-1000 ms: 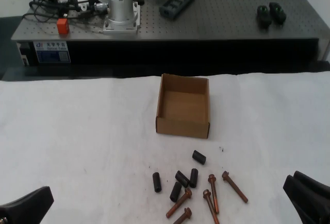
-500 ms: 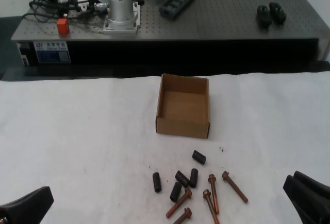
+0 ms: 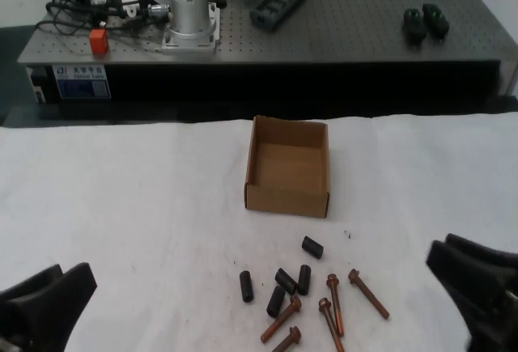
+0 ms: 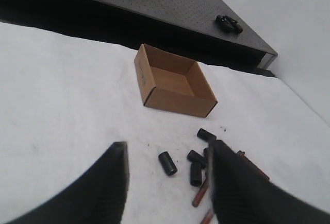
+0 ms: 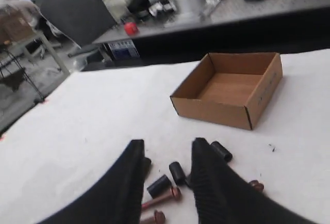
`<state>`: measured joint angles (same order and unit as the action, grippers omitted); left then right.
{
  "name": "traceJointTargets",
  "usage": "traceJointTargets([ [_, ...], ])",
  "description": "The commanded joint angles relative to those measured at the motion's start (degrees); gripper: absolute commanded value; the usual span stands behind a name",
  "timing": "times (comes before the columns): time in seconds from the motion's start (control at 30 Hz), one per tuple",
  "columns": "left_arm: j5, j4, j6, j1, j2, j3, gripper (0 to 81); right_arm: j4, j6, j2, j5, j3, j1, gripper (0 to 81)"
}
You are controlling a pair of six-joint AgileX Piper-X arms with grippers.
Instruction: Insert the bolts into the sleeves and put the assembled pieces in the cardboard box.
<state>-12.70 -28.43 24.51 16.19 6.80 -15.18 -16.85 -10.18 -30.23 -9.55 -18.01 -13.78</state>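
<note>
Down at the near left corner of the white cloth [image 3: 121, 206], the left gripper [image 4: 169, 147] has its two fingers spread wide, with nothing between them. At the near right corner, the right gripper [image 5: 168, 144] is also parted, by a narrower gap, and it too holds nothing.

Between the two grippers, near the middle of the cloth, lie the loose parts. Five black sleeves [image 3: 246, 286] are scattered there, four in a loose cluster. The fifth [image 3: 312, 247] lies a little farther off, toward the box. Five copper bolts [image 3: 368, 293] lie flat on the near and right side of that cluster, fanned at different angles. One bolt's head [image 3: 295, 303] is just beside the nearest sleeve. No bolt sits inside a sleeve.

Farther out, beyond the lone sleeve, the cardboard box [image 3: 287, 200] stands on the cloth with its open top upward, apart from all the parts. Past the cloth's far edge runs a dark perforated bench [image 3: 348, 36] carrying a silver post [image 3: 190, 12] and a small orange block [image 3: 98, 40] at its left.
</note>
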Motion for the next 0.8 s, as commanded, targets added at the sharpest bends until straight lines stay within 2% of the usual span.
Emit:
traceJointTargets([
  [0.0,0.39,0.77,-0.64,-0.16,1.91,0.01,35.7,-1.77,2.91,-3.95,-0.47,-2.20,-0.03,27.6],
  [0.13,0.39,0.77,-0.64,-0.16,3.86,0.01,35.7,-12.32,11.96,-22.96,1.04,-14.11,-0.03,27.6],
  [0.27,0.39,0.77,-0.64,-0.16,4.33,0.01,35.7,-22.89,20.69,-41.05,7.09,-26.53,-0.38,27.6],
  [0.37,0.39,0.77,-0.64,-0.16,4.33,0.01,35.7,-27.39,24.29,-50.38,10.78,-32.57,-0.38,27.6],
  [0.53,0.39,0.77,-0.64,-0.16,4.33,0.01,35.7,-29.58,26.90,-60.07,11.43,-36.94,-0.38,27.6],
  [0.77,0.39,0.77,-0.64,-0.16,4.33,0.01,35.7,-28.15,29.09,-65.83,11.54,-37.10,-0.38,27.6],
])
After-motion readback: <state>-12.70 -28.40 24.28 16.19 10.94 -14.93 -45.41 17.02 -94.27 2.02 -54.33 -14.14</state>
